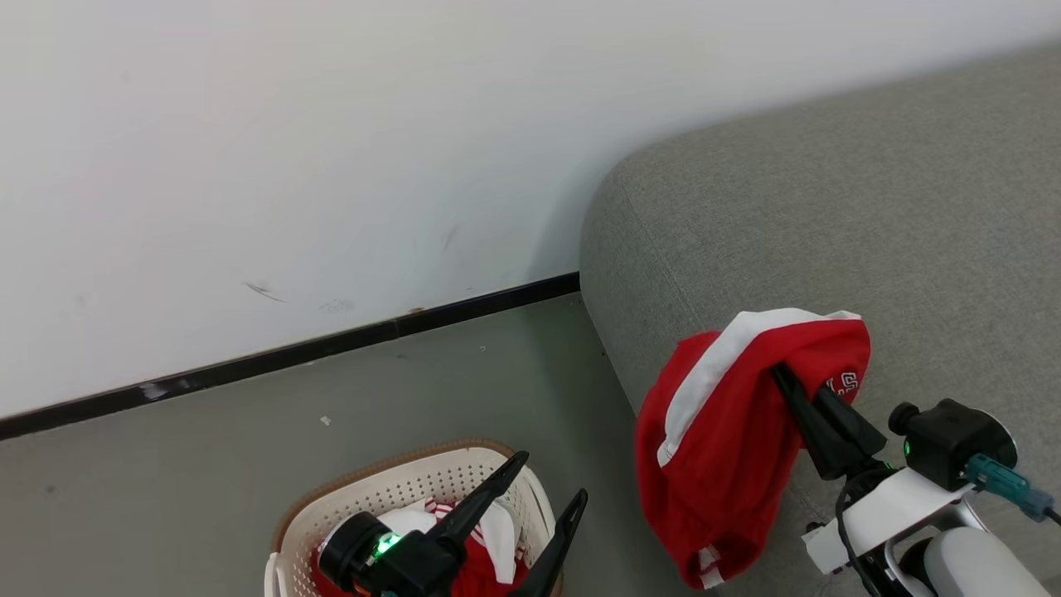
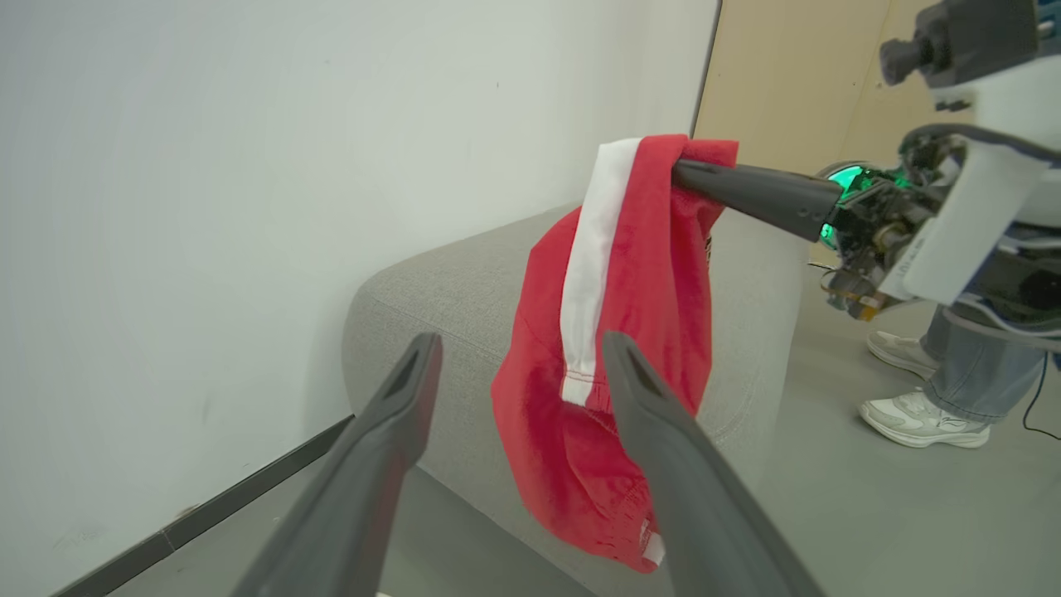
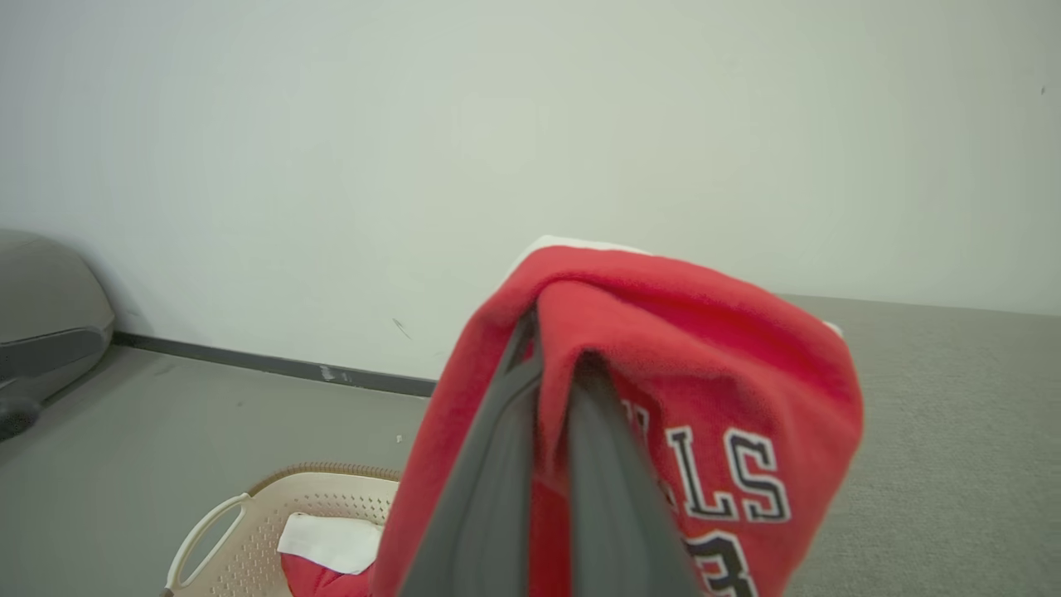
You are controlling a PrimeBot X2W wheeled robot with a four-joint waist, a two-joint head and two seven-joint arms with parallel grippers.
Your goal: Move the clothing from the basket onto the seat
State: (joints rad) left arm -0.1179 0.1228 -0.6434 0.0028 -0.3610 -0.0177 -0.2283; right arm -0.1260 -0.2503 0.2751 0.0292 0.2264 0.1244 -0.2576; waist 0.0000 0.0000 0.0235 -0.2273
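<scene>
Clothing: the clothing (image 1: 721, 431) is hanging in mid-air from the right gripper (image 1: 779, 373). It is drooping in a loose fold by the rounded corner of the seat (image 1: 829, 207), top end over the cushion and lower end dangling in front of the seat's side. Whether it is touching the seat, I cannot tell.
Handling: it is looking soft, light and limp, sagging under its own weight. It should be carrying easily. A thick bunched fold is probably the safest hold, since a pinch on one thin layer could slip.
Right gripper: its fingers are pressing together on a bunch of cloth near the white stripe.
Left gripper: the left gripper (image 1: 553, 474) is hovering over the basket with its fingers spread, holding nothing.
Basket: the basket (image 1: 348, 489) is sitting on the floor (image 1: 207, 464) near the seat's end, holding a second piece (image 1: 497, 531) in red and white.
Seat top: the part showing is lying bare.
Around: a person's shoes (image 2: 920, 414) are standing beyond the seat.
</scene>
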